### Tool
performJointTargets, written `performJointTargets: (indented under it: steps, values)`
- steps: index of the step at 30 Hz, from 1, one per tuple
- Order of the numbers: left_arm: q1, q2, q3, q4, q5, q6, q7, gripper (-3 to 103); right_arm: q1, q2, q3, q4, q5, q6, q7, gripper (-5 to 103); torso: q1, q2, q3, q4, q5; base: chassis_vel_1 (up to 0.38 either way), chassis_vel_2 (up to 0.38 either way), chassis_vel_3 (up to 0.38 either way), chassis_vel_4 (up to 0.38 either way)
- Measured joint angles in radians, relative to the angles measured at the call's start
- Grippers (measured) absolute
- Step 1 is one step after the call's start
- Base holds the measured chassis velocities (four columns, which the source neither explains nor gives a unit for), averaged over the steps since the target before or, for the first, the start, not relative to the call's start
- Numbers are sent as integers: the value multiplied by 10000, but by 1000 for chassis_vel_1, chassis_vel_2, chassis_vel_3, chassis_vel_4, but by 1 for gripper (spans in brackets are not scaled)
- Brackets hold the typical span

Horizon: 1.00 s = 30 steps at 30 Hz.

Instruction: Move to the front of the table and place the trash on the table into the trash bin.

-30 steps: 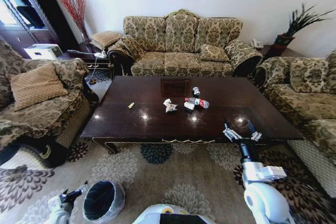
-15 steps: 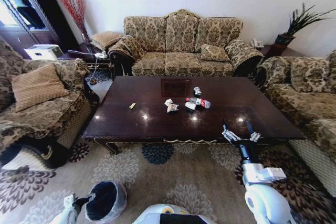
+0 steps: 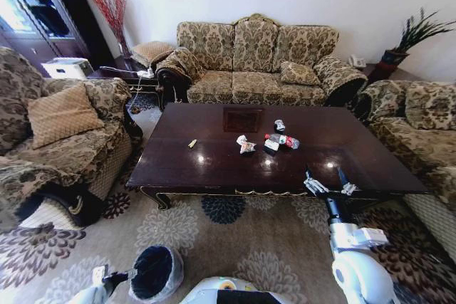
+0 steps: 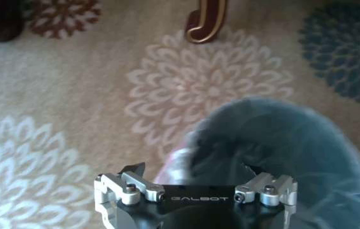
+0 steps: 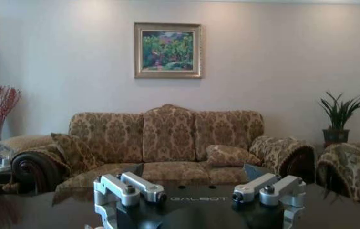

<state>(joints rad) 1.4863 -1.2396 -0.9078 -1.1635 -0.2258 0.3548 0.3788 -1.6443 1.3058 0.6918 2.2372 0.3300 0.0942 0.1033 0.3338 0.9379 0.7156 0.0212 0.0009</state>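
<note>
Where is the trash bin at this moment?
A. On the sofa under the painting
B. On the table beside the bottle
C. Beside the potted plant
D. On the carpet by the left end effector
D: the trash bin stands on the floral carpet, short of the table, next to the left end effector.

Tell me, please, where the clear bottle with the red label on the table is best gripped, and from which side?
Probably across its labelled middle, from above: the bottle lies on its side on the table, so the open right pincer could straddle its round body.
</note>
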Motion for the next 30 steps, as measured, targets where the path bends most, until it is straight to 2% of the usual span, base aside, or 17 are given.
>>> performJointTargets:
  steps: [4,6,10,11,13,14,16,18,19,20,22,24,28,29,30]
  values:
    - [-19,-92,118,-38,126,5,-113,100,60,36,-58,-41,-2,-19,0,100,0,0,0,-1,-5,-9,-17,4,3]
    - [-322,-87,241,546,444,-233,-398,99,-22,27,-54,-42,7,-20,0,100,0,0,0,1,-14,0,0,0,0]
    - [-662,-50,308,1177,488,-493,-707,100,-121,-51,3,-29,69,-7,1,100,0,0,0,2,-13,0,0,0,0]
    - [-921,-42,306,1655,490,-618,-850,101,-132,-163,10,-29,142,-3,2,100,0,0,0,1,-8,0,0,0,0]
    - [-1218,-56,300,2167,511,-694,-889,91,-205,-258,14,-17,178,-3,2,100,0,0,0,3,-9,0,0,0,0]
    - [-1218,-56,300,2167,511,-694,-889,91,-205,-258,14,-17,178,-3,2,100,0,0,0,3,-9,0,0,0,0]
    - [-1486,-88,345,2541,528,-715,-889,81,-330,-323,79,95,216,-3,1,100,0,0,0,-2,-9,0,0,0,0]
    - [-1509,-95,358,2573,533,-715,-887,81,-342,-325,88,109,221,-4,2,100,0,0,0,-3,-10,0,0,0,0]
    - [-1579,-128,393,2654,539,-728,-867,70,-374,-324,126,157,232,-5,9,100,0,0,0,-1,-11,0,0,0,0]
    - [-1579,-128,393,2654,539,-728,-867,70,-374,-324,126,157,232,-5,9,100,0,0,0,-1,-11,0,0,0,0]
    - [-1595,-168,402,2681,580,-748,-837,58,-400,-297,133,179,238,-6,8,100,0,0,0,2,-10,0,0,0,0]
    - [-1586,-179,395,2682,588,-758,-832,58,-392,-294,118,177,239,-6,4,100,0,0,0,1,-10,0,0,0,0]
    - [-1537,-172,359,2695,668,-793,-804,37,-333,-275,53,90,261,-21,-118,100,0,0,0,3,-7,0,0,0,0]
    - [-1537,-172,359,2695,668,-793,-804,37,-333,-275,53,90,261,-21,-118,100,0,0,0,3,-7,0,0,0,0]
    - [-1541,-151,353,2712,700,-796,-757,32,-333,-274,54,82,282,-23,-151,100,0,0,0,1,-9,0,0,0,0]
